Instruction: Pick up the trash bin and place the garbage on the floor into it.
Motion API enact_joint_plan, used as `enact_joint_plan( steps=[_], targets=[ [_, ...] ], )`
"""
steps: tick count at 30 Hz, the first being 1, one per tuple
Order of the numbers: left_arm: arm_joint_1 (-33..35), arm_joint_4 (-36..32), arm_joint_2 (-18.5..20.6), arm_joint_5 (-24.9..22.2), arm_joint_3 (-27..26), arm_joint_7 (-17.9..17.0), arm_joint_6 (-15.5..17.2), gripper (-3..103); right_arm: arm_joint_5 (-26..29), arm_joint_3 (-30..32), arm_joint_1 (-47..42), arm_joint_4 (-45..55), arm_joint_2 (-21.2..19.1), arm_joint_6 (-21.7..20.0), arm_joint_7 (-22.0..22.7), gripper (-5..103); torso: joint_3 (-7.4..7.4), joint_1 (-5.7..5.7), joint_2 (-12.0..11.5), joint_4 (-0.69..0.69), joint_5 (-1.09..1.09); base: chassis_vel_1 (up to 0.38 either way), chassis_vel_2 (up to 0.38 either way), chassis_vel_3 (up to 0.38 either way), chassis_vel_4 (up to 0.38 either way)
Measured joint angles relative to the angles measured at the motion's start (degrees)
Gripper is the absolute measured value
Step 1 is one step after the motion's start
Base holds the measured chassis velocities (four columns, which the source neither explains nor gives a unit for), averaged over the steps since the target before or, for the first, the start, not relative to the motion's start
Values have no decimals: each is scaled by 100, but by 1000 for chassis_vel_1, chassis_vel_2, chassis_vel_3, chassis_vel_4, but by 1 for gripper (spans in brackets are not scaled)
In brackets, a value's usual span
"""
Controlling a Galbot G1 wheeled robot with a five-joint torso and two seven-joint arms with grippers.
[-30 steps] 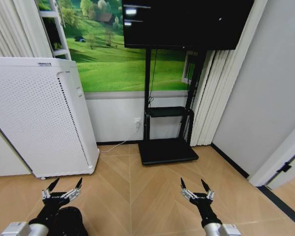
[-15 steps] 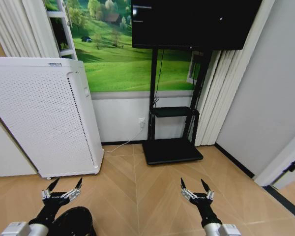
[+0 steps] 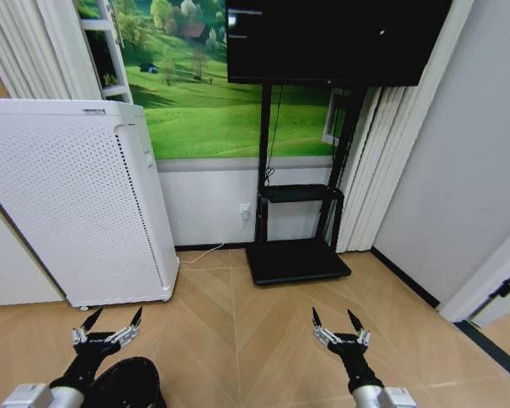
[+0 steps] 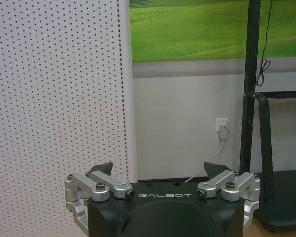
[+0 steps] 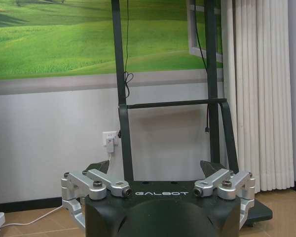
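Against the picture from half a second ago nothing differs: the whole head view matches it, and both arms sit where they sat. Against the picture from a second ago the entire scene lies further to the right, a shift of the camera and not of the things.

The left gripper point(image 3: 109, 327) hangs low over the wooden floor point(image 3: 238, 331) at the near left, its two fingers spread wide with nothing between them. The right gripper point(image 3: 341, 327) hangs at the same height at the near right, its fingers spread just as wide and also holding nothing.

The trash bin point(image 3: 127, 384), round and black, stands on the floor at the bottom edge of the head view, just beside and under the left arm, partly cut off by the frame.

The white perforated appliance point(image 3: 76, 204) stands against the left wall, close ahead of the left gripper; in the left wrist view its dotted panel point(image 4: 54, 98) covers the nearer side. The black TV stand point(image 3: 293, 255) stands at the far wall, its base plate on the floor ahead of the right gripper. White curtains point(image 3: 365, 170) hang beside it. Between the appliance, the stand's base and the right wall the floor lies open.
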Motion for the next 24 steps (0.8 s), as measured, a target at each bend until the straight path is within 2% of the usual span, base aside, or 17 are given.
enact_joint_plan(
  steps=[14, 24],
  targets=[
    [0, 0, 0, 0, 0, 0, 0, 100, 0, 0, 0, 0, 0, 0, 0, 100, 10, 4, 14, 1, -1, 67, 64, -61, -64],
    [0, 0, 0, 0, 0, 0, 0, 100, 0, 0, 0, 0, 0, 0, 0, 100, 189, 56, 246, 0, 1, 0, 0, 0, 0]
  ],
)
